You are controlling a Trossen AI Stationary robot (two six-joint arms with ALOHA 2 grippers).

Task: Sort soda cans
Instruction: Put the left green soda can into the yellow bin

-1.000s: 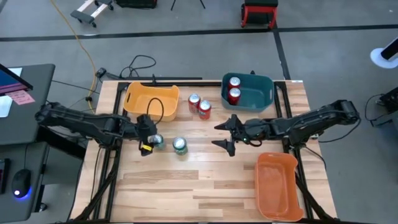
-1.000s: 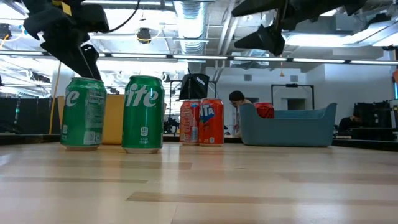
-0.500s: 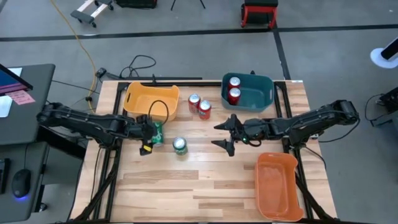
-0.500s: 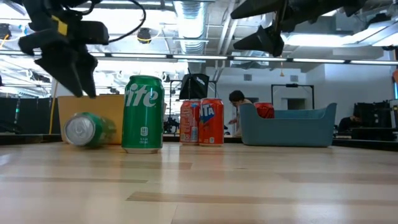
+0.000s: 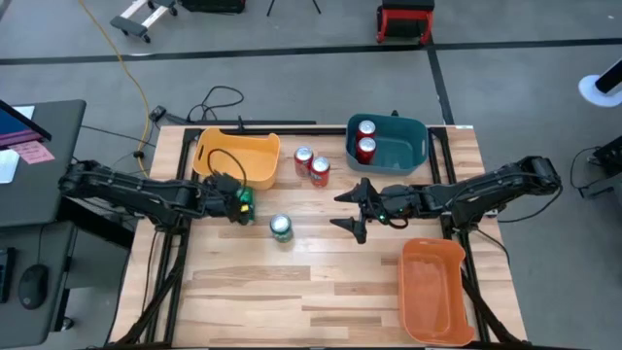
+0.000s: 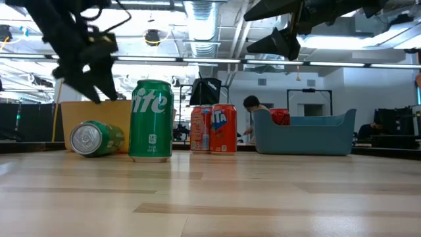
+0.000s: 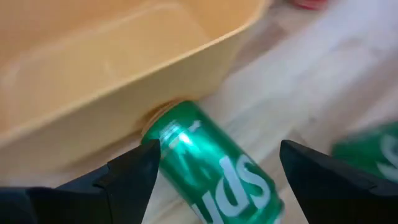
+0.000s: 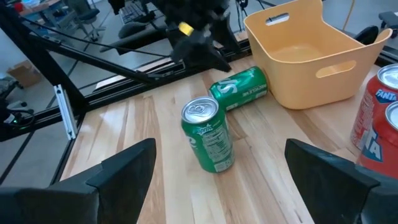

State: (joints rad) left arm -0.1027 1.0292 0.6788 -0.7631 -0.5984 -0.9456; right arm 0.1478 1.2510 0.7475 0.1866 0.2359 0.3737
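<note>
One green can (image 7: 211, 168) lies on its side, its far end against the yellow bin's (image 5: 238, 156) near wall; its silver top faces the near edge (image 6: 85, 139). My left gripper (image 7: 217, 152) hangs open just above it, a finger on each side, touching nothing. The second green can (image 5: 281, 227) stands upright to its right. Two red cans (image 5: 311, 163) stand between the bins, and two more (image 5: 365, 139) sit inside the blue bin (image 5: 408, 146). My right gripper (image 5: 348, 212) hovers open right of table centre.
An orange bin (image 5: 435, 292) sits at the near right corner, close to my right arm. Bare wood fills the near half of the table (image 5: 292, 292). A person shows in the room beyond the far edge (image 6: 250, 105).
The left green can has fallen from upright onto its side and moved toward the far edge until it lies against the yellow bin. My left gripper has moved toward the far edge with it and turned. My right arm has kept still.
</note>
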